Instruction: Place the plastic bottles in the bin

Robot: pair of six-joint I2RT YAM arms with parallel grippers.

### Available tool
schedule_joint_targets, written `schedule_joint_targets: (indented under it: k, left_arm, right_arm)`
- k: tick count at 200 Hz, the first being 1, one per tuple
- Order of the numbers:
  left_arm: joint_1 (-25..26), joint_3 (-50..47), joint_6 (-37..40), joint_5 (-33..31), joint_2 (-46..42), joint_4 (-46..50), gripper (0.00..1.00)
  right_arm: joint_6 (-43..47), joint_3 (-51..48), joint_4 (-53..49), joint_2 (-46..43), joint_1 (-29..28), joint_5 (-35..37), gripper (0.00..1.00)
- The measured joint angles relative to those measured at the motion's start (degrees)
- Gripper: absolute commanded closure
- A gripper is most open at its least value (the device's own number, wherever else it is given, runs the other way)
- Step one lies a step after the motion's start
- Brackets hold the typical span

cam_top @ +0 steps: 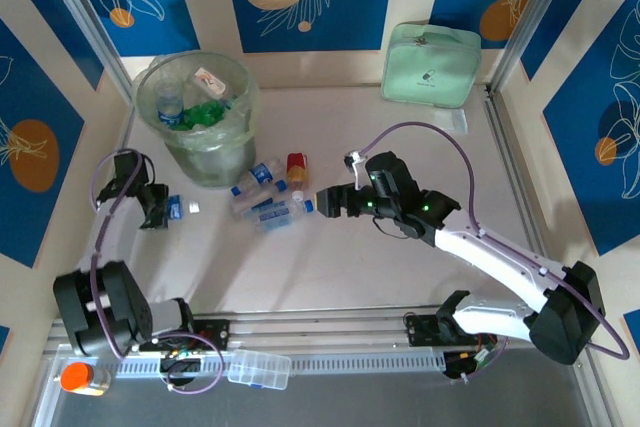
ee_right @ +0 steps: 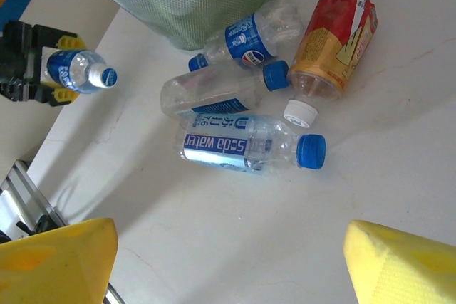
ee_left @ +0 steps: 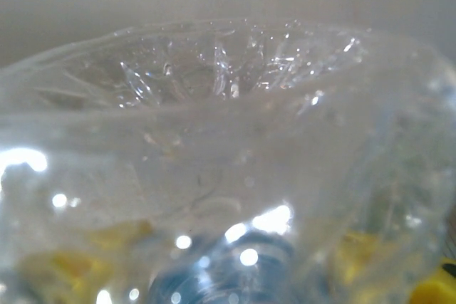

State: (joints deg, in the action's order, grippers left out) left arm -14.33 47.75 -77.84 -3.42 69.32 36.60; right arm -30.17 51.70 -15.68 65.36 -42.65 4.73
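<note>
small blue-labelled bottle point(ee_right: 75, 72) sits near the bin point(cam_top: 205, 162), clamped in the left gripper point(cam_top: 158, 209) — judged the pickup step; next move calls for a lift over the rim. loose bottles point(ee_right: 246, 146) lie ahead of the right gripper point(ee_right: 231, 254), jaws wide, empty. in the left wrist view the plastic is blurred — contact points unreadable.

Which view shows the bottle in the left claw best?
Right wrist: the bottle lies whole in the left claw, blue label and white cap clear. Top external shows it small and distant; left wrist shows a blurred close-up of its clear plastic.
</note>
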Motion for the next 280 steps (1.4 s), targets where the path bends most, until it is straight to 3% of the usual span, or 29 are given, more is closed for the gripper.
schedule_joint_targets:
  k: [46,132,166,200,245,280]
  left_arm:
    - [3.7,1.6,6.5,-1.4,-11.7,7.8,0.49]
    - [10.4,26.5,21.9,-10.0,-12.9,15.3,0.53]
    - [12.1,37.0,31.9,-10.8,-6.9,13.2,0.53]
    - [12.9,50.9,41.1,-9.6,4.4,12.2,0.53]
    - [13.1,63.7,50.3,-2.8,17.4,12.3,0.52]
    - [14.3,66.9,59.3,1.9,22.8,12.0,0.55]
  right_arm:
    - [0.0,0.1,-0.3,-1.6,0.0,1.3,0.17]
    - [-0.5,1.2,-0.3,-1.7,-1.7,2.6,0.17]
    - [-0.5,1.2,-0.3,-1.7,-3.0,3.5,0.17]
    - [-0.3,1.2,-0.3,-1.7,-3.1,3.9,0.17]
    - [0.9,1.2,-0.3,-1.6,-3.3,4.2,0.17]
    - [1.7,1.2,-0.3,-1.6,-3.2,4.3,0.17]
